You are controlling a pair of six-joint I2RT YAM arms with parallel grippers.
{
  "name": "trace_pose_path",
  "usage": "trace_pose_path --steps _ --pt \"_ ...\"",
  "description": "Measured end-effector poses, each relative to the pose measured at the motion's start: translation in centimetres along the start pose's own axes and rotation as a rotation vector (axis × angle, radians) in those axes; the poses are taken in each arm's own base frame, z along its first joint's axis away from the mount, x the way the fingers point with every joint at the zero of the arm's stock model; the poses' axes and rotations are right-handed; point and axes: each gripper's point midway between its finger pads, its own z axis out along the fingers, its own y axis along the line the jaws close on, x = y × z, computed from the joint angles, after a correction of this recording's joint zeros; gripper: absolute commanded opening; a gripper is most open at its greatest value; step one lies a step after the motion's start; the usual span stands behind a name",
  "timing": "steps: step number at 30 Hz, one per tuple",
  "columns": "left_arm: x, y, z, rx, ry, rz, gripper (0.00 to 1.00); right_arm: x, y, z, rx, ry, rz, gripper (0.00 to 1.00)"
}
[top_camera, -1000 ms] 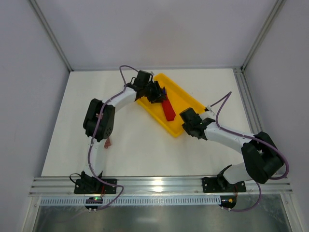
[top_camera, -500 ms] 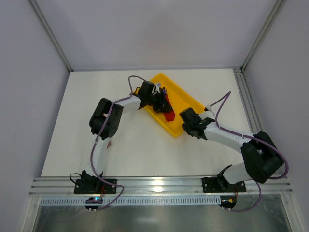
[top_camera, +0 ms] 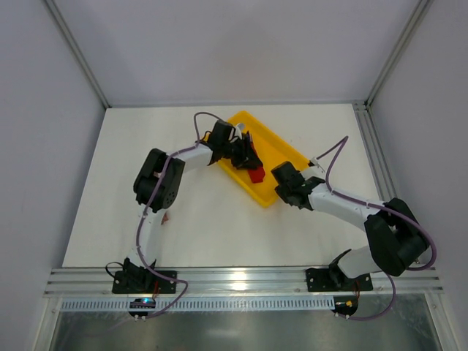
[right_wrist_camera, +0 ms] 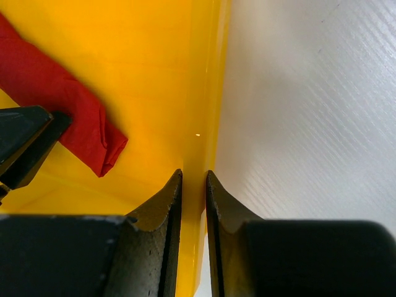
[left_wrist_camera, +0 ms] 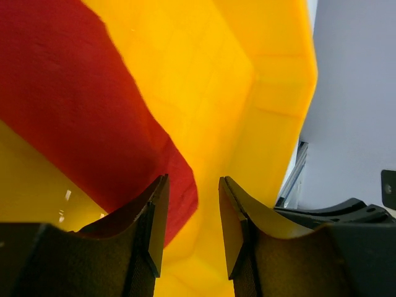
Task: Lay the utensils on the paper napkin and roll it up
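The paper napkin (top_camera: 257, 175) is a red rolled-up bundle lying in the yellow tray (top_camera: 284, 151). My left gripper (top_camera: 246, 156) is open, low over the roll's near part. In the left wrist view the napkin (left_wrist_camera: 74, 111) lies under and beside the left finger, with bare tray (left_wrist_camera: 247, 93) between the jaws of that gripper (left_wrist_camera: 189, 229). My right gripper (top_camera: 281, 191) is shut on the tray's near rim (right_wrist_camera: 201, 93); the right wrist view shows this gripper (right_wrist_camera: 193, 179) and the roll's end (right_wrist_camera: 74, 120). No utensil shows.
A small brownish-red block (top_camera: 164, 216) lies on the white table beside the left arm. The tray sits at an angle in the middle back. Metal frame rails run along the right side and the near edge.
My left gripper has come down from the tray's far end onto the near part of the red roll, and its elbow has swung forward. The right gripper stays on the tray rim.
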Motion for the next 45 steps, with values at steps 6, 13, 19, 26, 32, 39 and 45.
trace_pose_path --steps 6,13,19,26,32,39,45 --pt "-1.7 -4.0 -3.7 0.037 -0.066 0.043 0.44 -0.5 2.2 -0.7 -0.047 0.006 -0.069 0.50" --pt "-5.2 -11.4 -13.0 0.067 -0.270 0.179 0.46 -1.6 3.9 -3.7 -0.157 0.019 -0.138 0.73" --pt "-3.9 -13.8 -18.0 0.042 -0.372 0.243 0.45 -2.0 3.1 -7.1 -0.270 0.044 -0.210 0.99" --pt "3.8 -10.4 -22.2 -0.050 -0.391 0.237 1.00 -1.8 3.1 -12.6 -0.523 0.084 -0.415 1.00" --pt "9.9 -12.1 -26.8 -0.004 -0.454 0.316 0.99 -3.6 3.3 -18.8 -0.784 0.001 -0.421 1.00" --pt "11.8 -14.0 -31.0 0.053 -0.557 0.375 1.00 -4.1 2.9 -20.9 -0.857 -0.020 -0.421 1.00" --pt "12.0 -13.5 -30.9 0.033 -0.547 0.363 1.00 -3.7 2.1 -20.3 -0.824 -0.005 -0.448 1.00"
